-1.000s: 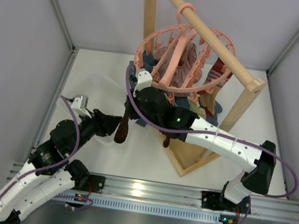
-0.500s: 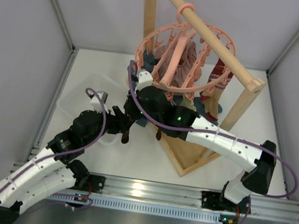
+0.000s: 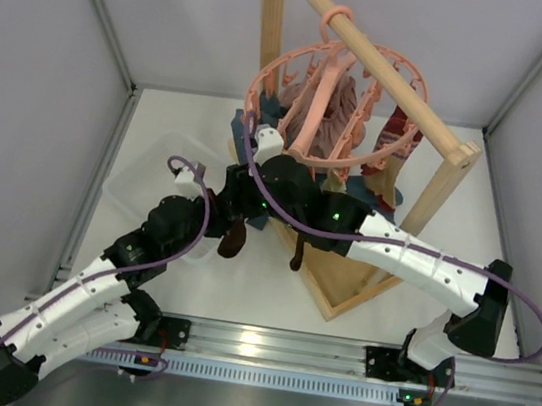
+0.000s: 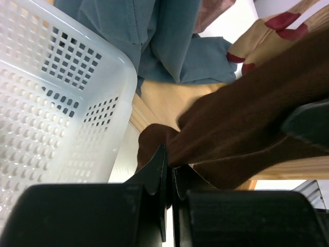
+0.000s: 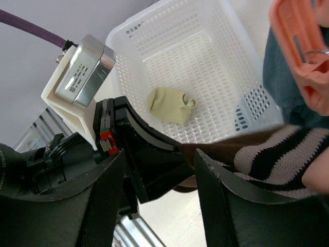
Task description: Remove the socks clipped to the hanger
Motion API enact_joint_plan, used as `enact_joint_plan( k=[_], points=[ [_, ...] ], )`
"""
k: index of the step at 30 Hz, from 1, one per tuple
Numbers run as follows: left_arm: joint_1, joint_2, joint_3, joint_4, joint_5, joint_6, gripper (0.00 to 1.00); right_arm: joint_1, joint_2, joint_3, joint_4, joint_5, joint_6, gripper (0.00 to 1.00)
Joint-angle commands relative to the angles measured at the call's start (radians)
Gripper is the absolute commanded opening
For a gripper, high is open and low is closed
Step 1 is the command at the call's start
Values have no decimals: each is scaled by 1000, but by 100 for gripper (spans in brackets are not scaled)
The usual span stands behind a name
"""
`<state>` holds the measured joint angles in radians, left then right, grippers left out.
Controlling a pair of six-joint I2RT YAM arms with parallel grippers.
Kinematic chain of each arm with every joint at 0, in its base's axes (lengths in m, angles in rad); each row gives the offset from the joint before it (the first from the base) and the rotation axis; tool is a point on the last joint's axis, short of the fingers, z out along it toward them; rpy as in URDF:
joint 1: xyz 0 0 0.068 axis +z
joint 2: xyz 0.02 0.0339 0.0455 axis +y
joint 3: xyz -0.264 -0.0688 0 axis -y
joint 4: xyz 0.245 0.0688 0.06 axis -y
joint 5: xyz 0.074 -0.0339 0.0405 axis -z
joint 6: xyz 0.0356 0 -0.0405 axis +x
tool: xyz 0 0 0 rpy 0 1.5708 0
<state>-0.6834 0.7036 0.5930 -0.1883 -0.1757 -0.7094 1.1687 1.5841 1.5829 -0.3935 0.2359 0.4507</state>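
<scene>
A dark brown sock (image 3: 232, 241) with pale stripes (image 5: 267, 154) hangs between my two grippers, below the salmon-pink hanger (image 3: 310, 72) on the wooden rod. My left gripper (image 4: 169, 154) is shut on its lower edge, also visible from above (image 3: 225, 219). My right gripper (image 5: 159, 175) stands open around the same sock and the left fingers (image 5: 154, 154), its jaws apart from the cloth. A dark red striped sock (image 3: 393, 137) stays clipped at the hanger's right. A pale cream sock (image 5: 169, 105) lies in the basket.
A white perforated basket (image 4: 51, 103) sits on the table just left of the grippers. Blue-grey cloth (image 4: 164, 41) and a dusty-pink garment (image 3: 333, 106) hang from the hanger. The wooden rack frame (image 3: 422, 209) stands at the right, its base bar (image 4: 169, 103) close behind the sock.
The left arm swung right to the brown sock and its jaws closed on it. The right gripper, shut on that sock before, has opened.
</scene>
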Motion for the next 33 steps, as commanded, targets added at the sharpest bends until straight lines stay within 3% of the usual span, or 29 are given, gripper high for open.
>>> enact_joint_plan(
  k=[1, 10, 20, 27, 33],
  points=[
    [-1, -6, -15, 98, 36, -5, 0, -11, -96, -11, -31, 62, -10, 55],
    [-1, -47, -15, 96, 61, -7, 0, -10, -269, -44, -82, 155, -3, 56],
    [-1, -32, -1, 96, 91, -7, 0, -9, -309, -23, -130, 224, -27, 55],
    [-1, -12, 18, 96, 137, 1, 0, -9, -274, -61, -70, 287, -79, 55],
    [-1, 17, 14, 98, 145, 10, 0, -9, -335, -196, 31, 310, -78, 55]
  ],
)
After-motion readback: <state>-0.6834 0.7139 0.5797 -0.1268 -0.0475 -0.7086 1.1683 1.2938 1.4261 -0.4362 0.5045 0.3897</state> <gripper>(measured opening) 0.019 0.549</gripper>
